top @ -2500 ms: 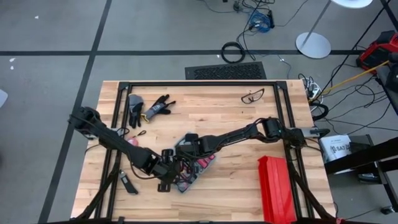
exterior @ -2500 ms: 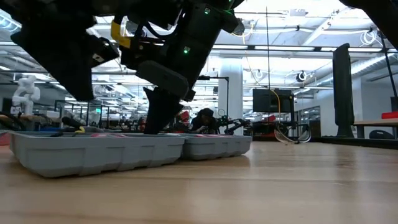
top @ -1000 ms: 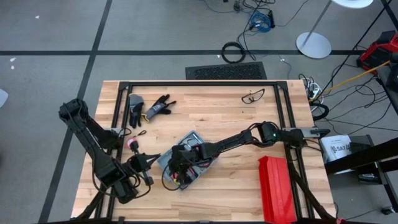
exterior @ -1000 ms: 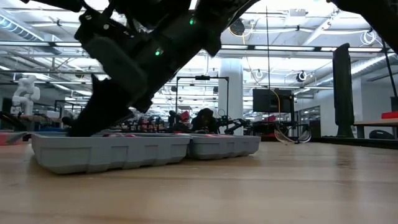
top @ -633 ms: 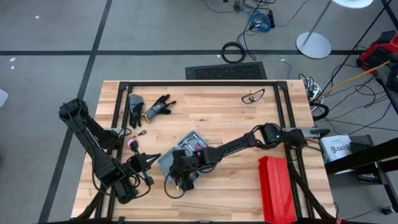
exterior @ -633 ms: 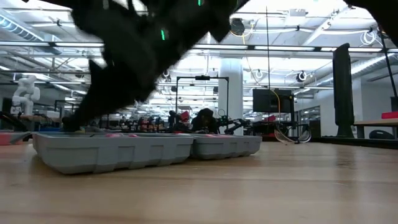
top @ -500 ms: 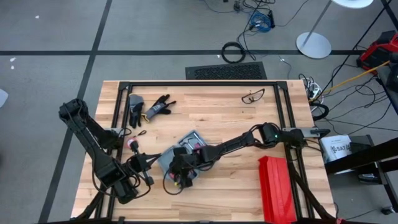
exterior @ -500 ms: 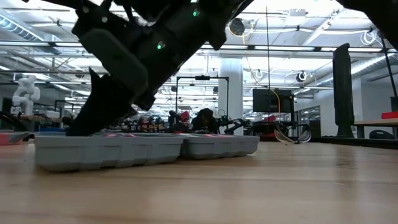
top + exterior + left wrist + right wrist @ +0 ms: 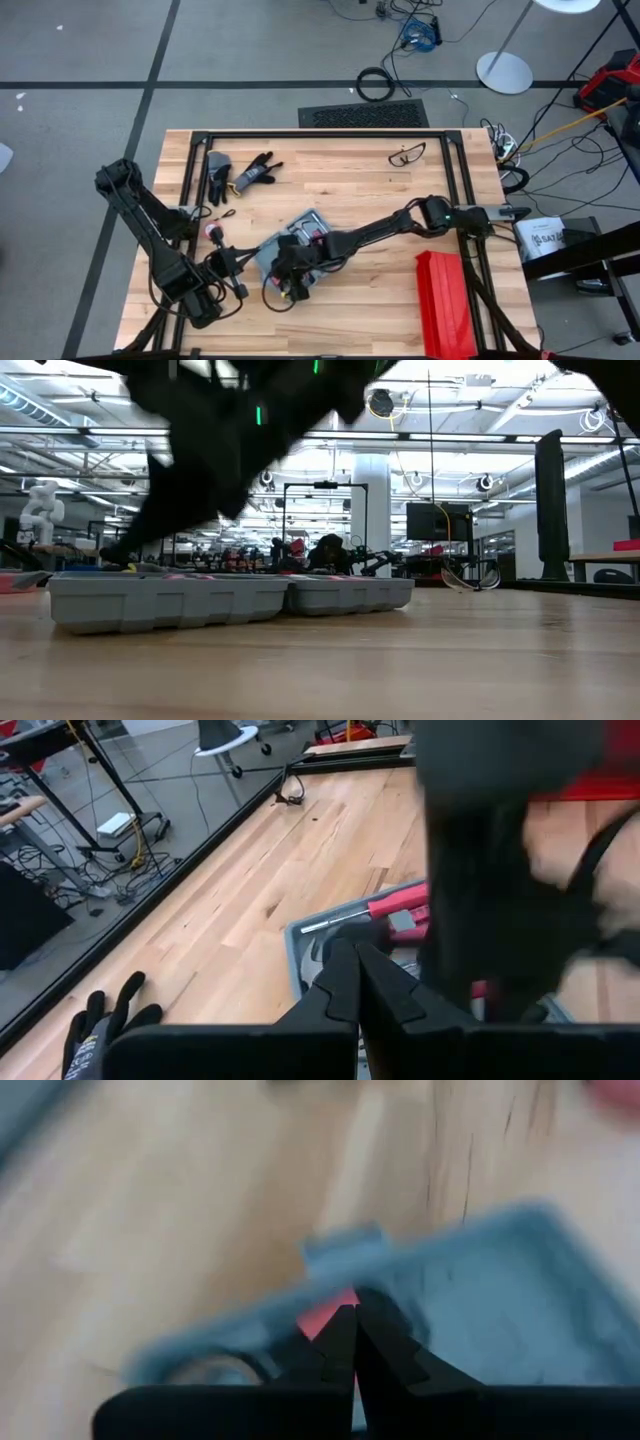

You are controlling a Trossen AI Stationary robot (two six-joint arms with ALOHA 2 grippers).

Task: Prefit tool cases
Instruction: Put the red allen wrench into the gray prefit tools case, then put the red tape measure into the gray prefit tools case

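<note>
The open blue-grey tool case (image 9: 268, 252) lies flat on the wooden table near its middle, with red-handled tools (image 9: 400, 905) in its grey slots. In the low view it is a low grey tray (image 9: 200, 600). My right gripper (image 9: 283, 290) reaches in from the table's right and is shut, slanting down over the case's near-left end (image 9: 500, 1280). My left gripper (image 9: 243, 263) is shut and hangs in the air just left of the case, pointing at it (image 9: 357, 955). My right gripper has its shut fingertips (image 9: 110, 555) right at the top edge of the case's left end. The low view and the right wrist view are blurred there, so I cannot tell whether they touch the case or stand just above it.
Black gloves (image 9: 250, 172) and a grey glove (image 9: 217, 165) lie at the far left, and safety glasses (image 9: 405, 154) at the far right. A long red ribbed box (image 9: 445, 300) stands at the near right. A small pink item (image 9: 213, 230) lies left of the case.
My right gripper, still shut, has gone along the case toward the table's near edge and then risen a little. In the low view the case has shifted slightly sideways on the table while still lying flat. My left arm has risen and moved a little sideways.
</note>
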